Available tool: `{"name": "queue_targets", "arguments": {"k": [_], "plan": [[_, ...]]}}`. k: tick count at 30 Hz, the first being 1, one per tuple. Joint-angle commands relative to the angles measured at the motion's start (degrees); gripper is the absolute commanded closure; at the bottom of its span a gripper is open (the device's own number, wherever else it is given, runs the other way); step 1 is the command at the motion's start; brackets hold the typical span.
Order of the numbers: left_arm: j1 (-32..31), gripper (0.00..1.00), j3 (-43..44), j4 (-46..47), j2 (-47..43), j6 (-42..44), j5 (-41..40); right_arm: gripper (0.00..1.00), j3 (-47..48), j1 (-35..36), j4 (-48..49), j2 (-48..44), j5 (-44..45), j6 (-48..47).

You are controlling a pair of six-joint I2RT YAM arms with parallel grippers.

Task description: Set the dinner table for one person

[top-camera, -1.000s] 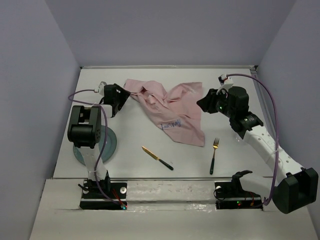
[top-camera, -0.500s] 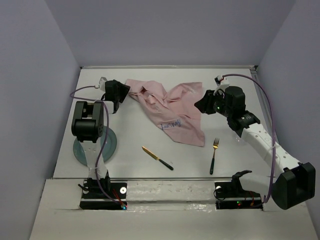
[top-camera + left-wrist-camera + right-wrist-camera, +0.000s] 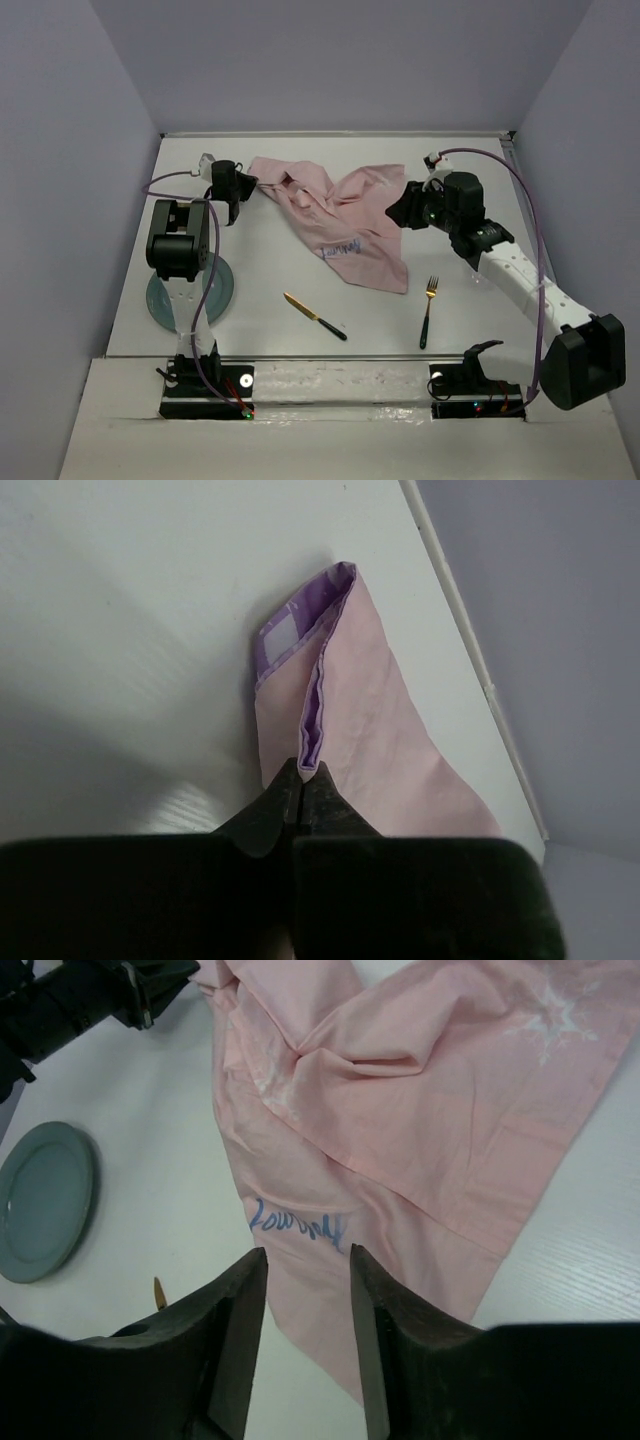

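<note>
The dinner table [image 3: 270, 255] is a white top with a crumpled pink cloth placemat [image 3: 335, 215] at its back middle, blue writing on it. My left gripper [image 3: 245, 186] is shut on the cloth's left corner; the left wrist view shows the folded purple hem [image 3: 312, 720] pinched between the closed tips [image 3: 305, 772]. My right gripper [image 3: 398, 212] hovers over the cloth's right side. In the right wrist view it [image 3: 308, 1258] stands open above the written part of the cloth [image 3: 420, 1110], with nothing between its fingers.
A grey-green plate [image 3: 190, 290] lies at the left, partly under the left arm. A gold knife with a dark handle [image 3: 314, 316] lies at front middle and a gold fork [image 3: 428, 310] at front right. Walls enclose the table's back and sides.
My left gripper moved toward the table's back onto the cloth's corner and shut on it. The right arm stayed nearly in place and its jaws spread wider.
</note>
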Motion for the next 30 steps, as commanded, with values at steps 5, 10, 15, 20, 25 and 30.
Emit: {"name": "queue_targets", "arguments": {"k": [5, 10, 15, 20, 25, 30], "plan": [[0.6, 1.00, 3.1, 3.4, -4.6, 6.7, -2.8, 0.38, 4.0, 0.6, 1.9, 5.5, 4.7, -1.2], [0.6, 1.00, 1.1, 3.3, -8.0, 10.3, -3.6, 0.19, 10.3, 0.6, 0.5, 13.9, 14.6, -0.2], [0.7, 0.77, -1.1, 3.7, -8.8, 10.1, -3.1, 0.17, 19.8, 0.6, -0.1, 25.9, 19.9, -0.5], [1.4, 0.56, 1.2, 3.5, -5.6, 9.7, 0.6, 0.17, 24.2, 0.6, -1.2, 29.6, 21.4, -1.9], [1.8, 0.54, 1.9, 3.2, -3.4, 8.2, 1.7, 0.17, 26.5, 0.0, -1.8, 31.4, 20.8, -2.3], [3.2, 0.51, 0.4, 3.1, -4.2, 7.4, 0.3, 0.18, 27.4, 0.0, -2.1, 32.0, 20.2, -2.6]]}}
